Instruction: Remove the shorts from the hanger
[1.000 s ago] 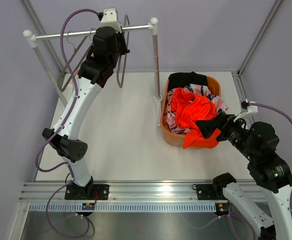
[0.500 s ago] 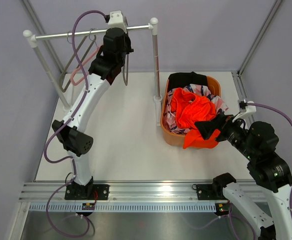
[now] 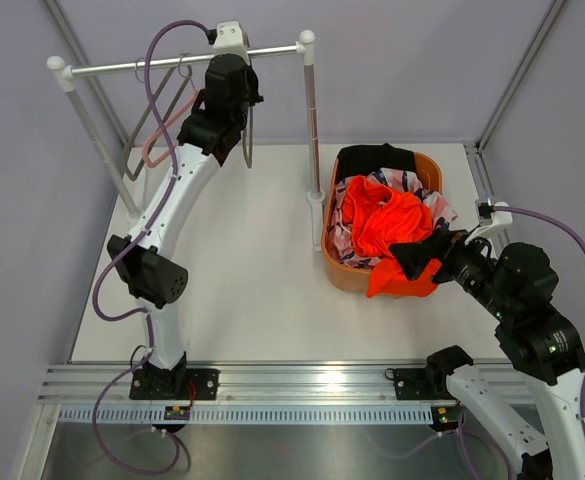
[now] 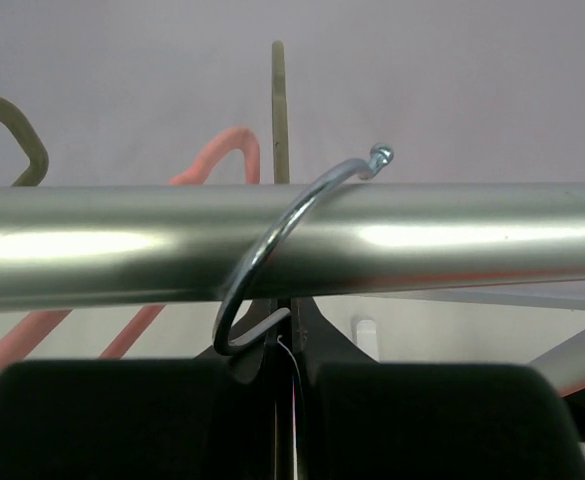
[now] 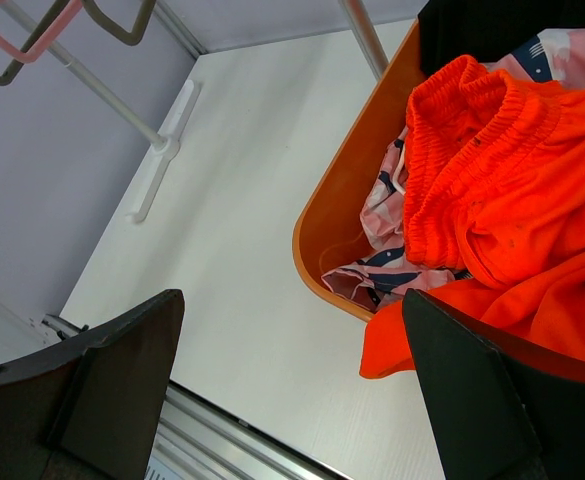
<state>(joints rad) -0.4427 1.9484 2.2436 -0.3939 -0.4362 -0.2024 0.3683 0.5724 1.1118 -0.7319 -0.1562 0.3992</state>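
Observation:
The three shorts lie piled in an orange basket: bright orange on top, its edge hanging over the front rim, pink print and black behind. My left gripper is raised to the metal rail and shut on the neck of a bare hanger. In the left wrist view the hanger's hook sits over the rail, just above my left gripper. My right gripper is open and empty at the basket's front, beside the orange shorts.
A pink hanger and an olive hanger hang bare on the rail to the left. The rail's right post stands just left of the basket. The cell's walls close in the table at the back and sides.
My left arm has moved right along the rail with the hanger, then nearly stopped. The right arm and the shorts have not moved.

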